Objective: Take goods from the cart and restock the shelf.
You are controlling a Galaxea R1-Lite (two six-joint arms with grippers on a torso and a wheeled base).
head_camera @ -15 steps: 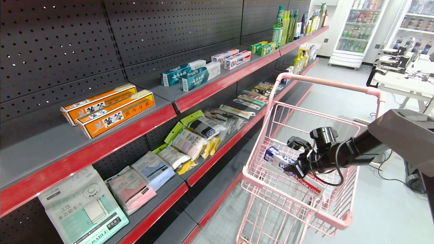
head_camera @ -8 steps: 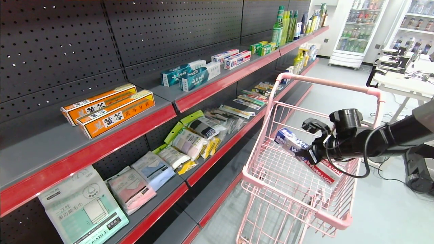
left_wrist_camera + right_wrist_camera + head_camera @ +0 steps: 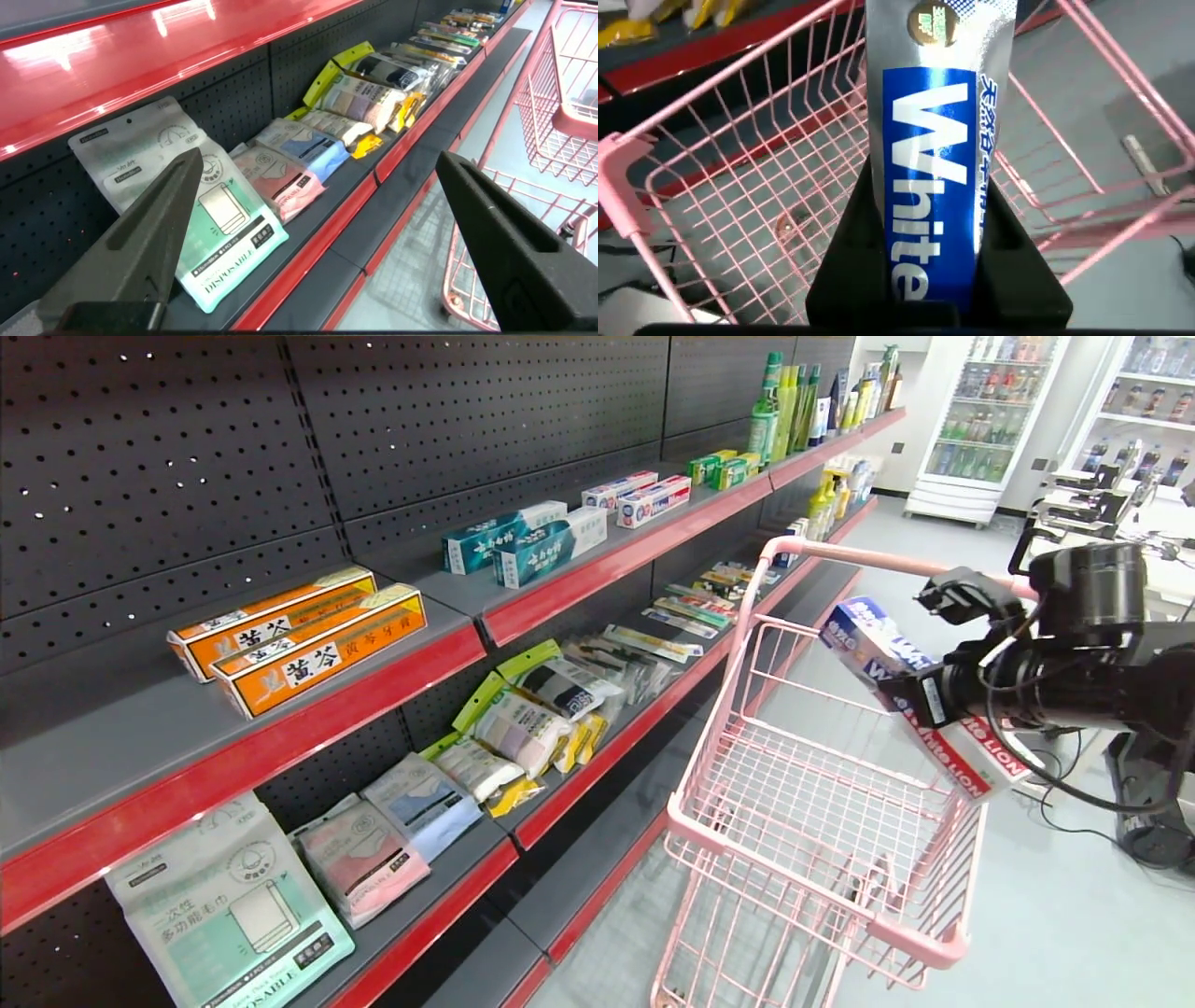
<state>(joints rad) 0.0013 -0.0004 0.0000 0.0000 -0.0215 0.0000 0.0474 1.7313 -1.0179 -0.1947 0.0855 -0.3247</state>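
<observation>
A blue, white and red toothpaste box hangs tilted above the pink cart, level with its handle, and my right gripper is shut on its middle. From the right wrist the same box sits between the dark fingers, with the cart basket below. Two matching boxes lie on the upper shelf. My left gripper is open and holds nothing, low beside the lower shelf and its soft packets.
Orange boxes and teal boxes lie on the upper shelf, with bare grey board between them. Bottles stand farther along. Pouches fill the lower shelf. A drinks fridge and white table stand behind the cart.
My right gripper has lifted the toothpaste box up out of the cart basket, rising and drawing right to about handle height. The shelf goods have not moved.
</observation>
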